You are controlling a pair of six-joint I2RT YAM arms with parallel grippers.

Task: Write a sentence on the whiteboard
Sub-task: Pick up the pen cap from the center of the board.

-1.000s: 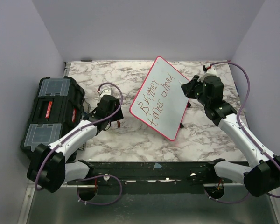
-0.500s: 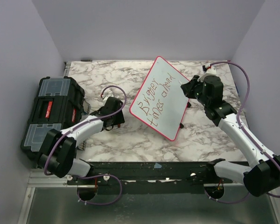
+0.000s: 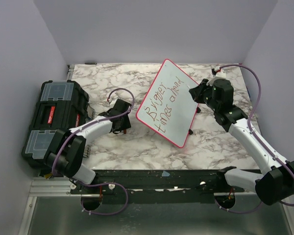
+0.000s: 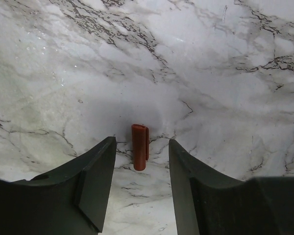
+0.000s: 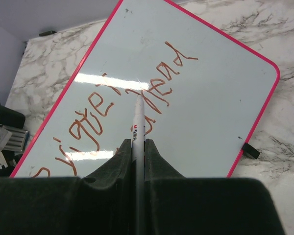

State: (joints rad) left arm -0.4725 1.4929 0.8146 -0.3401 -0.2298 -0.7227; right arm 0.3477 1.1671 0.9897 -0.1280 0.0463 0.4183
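Right gripper (image 5: 138, 147) clamps a marker (image 5: 138, 115) pointing at the whiteboard (image 5: 210, 98); left gripper's (image 4: 141, 142) open jaws flank a red cap (image 4: 139, 154), centre frame.

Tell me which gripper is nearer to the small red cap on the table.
Left. The left gripper is just above the red cap, which shows between its jaws. The right gripper is far off, over the whiteboard, holding a marker.

Counted on the marble table (image 3: 112, 83) are one whiteboard (image 3: 187, 116), two written lines of the sentence (image 3: 161, 103) on it, one marker (image 5: 138, 122), one red cap (image 4: 139, 142), one black toolbox (image 3: 56, 115) at the left, and two grippers (the left gripper (image 4: 141, 148) and the right gripper (image 5: 138, 149)).
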